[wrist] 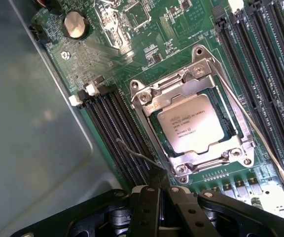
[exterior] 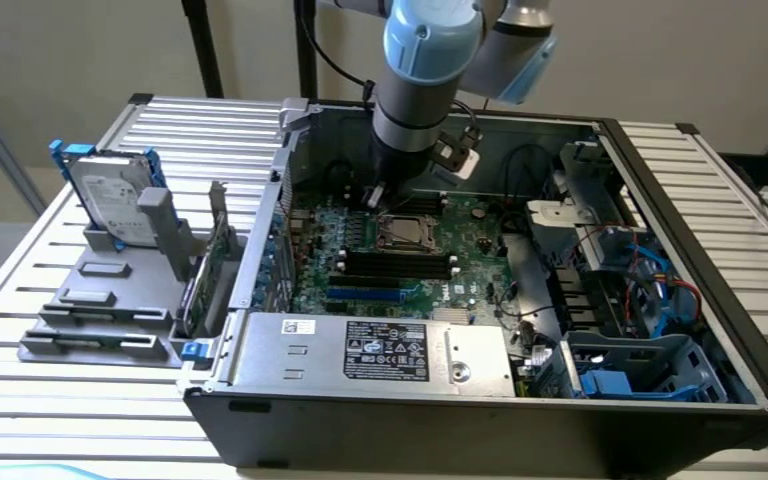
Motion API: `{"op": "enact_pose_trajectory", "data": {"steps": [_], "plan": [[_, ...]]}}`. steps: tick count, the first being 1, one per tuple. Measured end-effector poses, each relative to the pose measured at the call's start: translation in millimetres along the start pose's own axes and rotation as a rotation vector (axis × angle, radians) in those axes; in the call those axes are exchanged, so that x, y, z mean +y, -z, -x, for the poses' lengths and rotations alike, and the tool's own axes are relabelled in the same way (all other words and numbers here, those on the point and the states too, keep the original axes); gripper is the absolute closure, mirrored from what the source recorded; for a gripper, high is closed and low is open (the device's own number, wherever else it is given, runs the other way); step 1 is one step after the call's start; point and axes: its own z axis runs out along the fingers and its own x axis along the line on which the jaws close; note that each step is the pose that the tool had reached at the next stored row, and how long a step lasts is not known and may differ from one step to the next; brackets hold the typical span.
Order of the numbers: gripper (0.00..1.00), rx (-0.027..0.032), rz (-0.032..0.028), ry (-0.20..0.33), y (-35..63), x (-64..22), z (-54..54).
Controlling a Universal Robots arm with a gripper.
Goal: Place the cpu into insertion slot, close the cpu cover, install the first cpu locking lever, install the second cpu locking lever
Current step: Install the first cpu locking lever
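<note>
The cpu [wrist: 191, 123] lies silver top up in the insertion slot [wrist: 222, 114] on the green board, also seen in the exterior view as the slot [exterior: 408, 232]. The cpu cover [wrist: 154, 96] is folded down flat around the chip. One thin wire locking lever [wrist: 253, 126] runs along one side of the socket. A second wire lever [wrist: 134, 152] sticks out over the left memory slots, past my gripper [wrist: 160, 181] tips. The gripper is shut, its tips right at that wire; whether they touch it is unclear. In the exterior view the gripper [exterior: 379, 200] hangs just beside the socket.
Black memory slots [wrist: 115, 123] flank the socket on both sides. The grey case wall [wrist: 28, 138] rises close by. A silver power supply [exterior: 377, 350] fills the case front, cables and blue drive cages [exterior: 638, 370] sit on the exterior view's right, and a hard drive [exterior: 107, 195] stands outside on the slatted table.
</note>
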Motion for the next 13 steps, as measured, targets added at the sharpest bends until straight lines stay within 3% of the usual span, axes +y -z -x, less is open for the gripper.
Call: {"op": "enact_pose_trajectory", "data": {"steps": [13], "plan": [[0.89, -0.0147, -0.0209, -0.01, -4.1, 9.2, -6.1]]}}
